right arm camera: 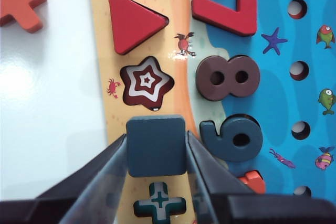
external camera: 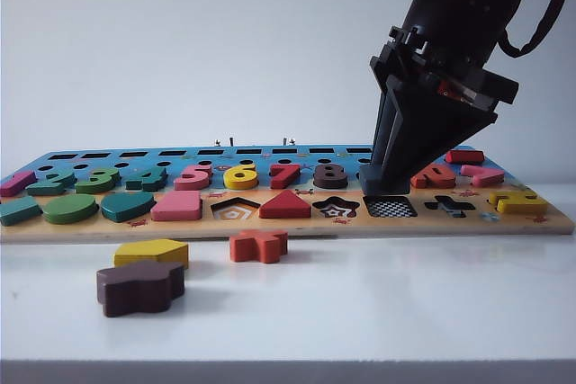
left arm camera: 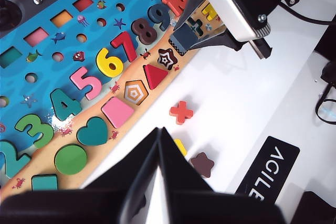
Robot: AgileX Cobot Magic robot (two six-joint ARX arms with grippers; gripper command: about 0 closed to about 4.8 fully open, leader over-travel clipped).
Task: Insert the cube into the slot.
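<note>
A: Nearest the lens, a brown wavy piece (external camera: 140, 287) lies on the white worktop (external camera: 378, 312), with a yellow pentagon (external camera: 151, 253) just behind it and an orange cross (external camera: 258, 245) off to its right. Where is the cube?

B: The cube (right arm camera: 156, 146) sits pinched between the two fingers of the right end effector (right arm camera: 157, 153), one finger against each side. In the exterior view it hangs low over the board (external camera: 288, 225), at the back edge of the slot (external camera: 391, 208), whose checkered floor shows uncovered in front of it.

A: And around the slot?

B: On the board's tan front strip, the star recess (right arm camera: 147, 81) lies on one side of the cube and the cross recess (right arm camera: 159, 203) on the other. A red triangle (right arm camera: 133, 22) is seated past the star. On the blue field beside the cube stand a dark 9 (right arm camera: 232, 137), a brown 8 (right arm camera: 228, 77) and a red 7 (right arm camera: 224, 10).

A: The other arm?

B: The left end effector (left arm camera: 159, 150) is held above the worktop, well apart from the cube, its dark fingers meeting at the tips with nothing between them. From its camera the loose cross, the brown piece and part of the pentagon show on the worktop below, just off the board's edge, near a pink trapezoid (left arm camera: 117, 112) and a teal heart (left arm camera: 93, 131).
</note>
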